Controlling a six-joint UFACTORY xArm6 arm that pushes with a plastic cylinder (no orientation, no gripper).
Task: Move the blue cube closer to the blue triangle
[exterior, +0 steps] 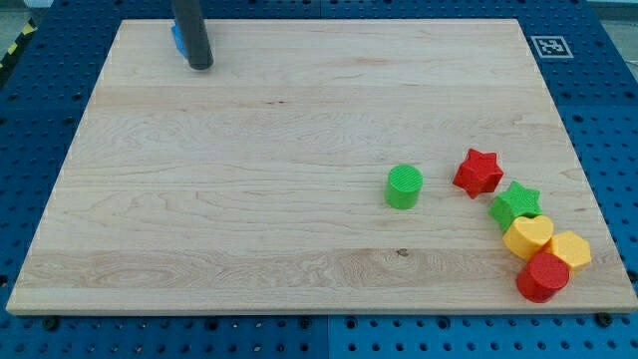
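Observation:
My rod comes down from the view's top left, and my tip (200, 64) rests on the board near its top-left corner. A blue block (176, 38) shows only as a sliver just left of the rod; the rod hides most of it, so I cannot tell its shape. The tip is touching or nearly touching that block's right side. No second blue block shows anywhere in the view.
A green cylinder (404, 186) stands right of centre. At the lower right lie a red star (478, 172), a green star (515, 204), a yellow heart (527, 237), a yellow hexagon (569, 250) and a red cylinder (542, 276). A marker tag (549, 46) sits at the top-right corner.

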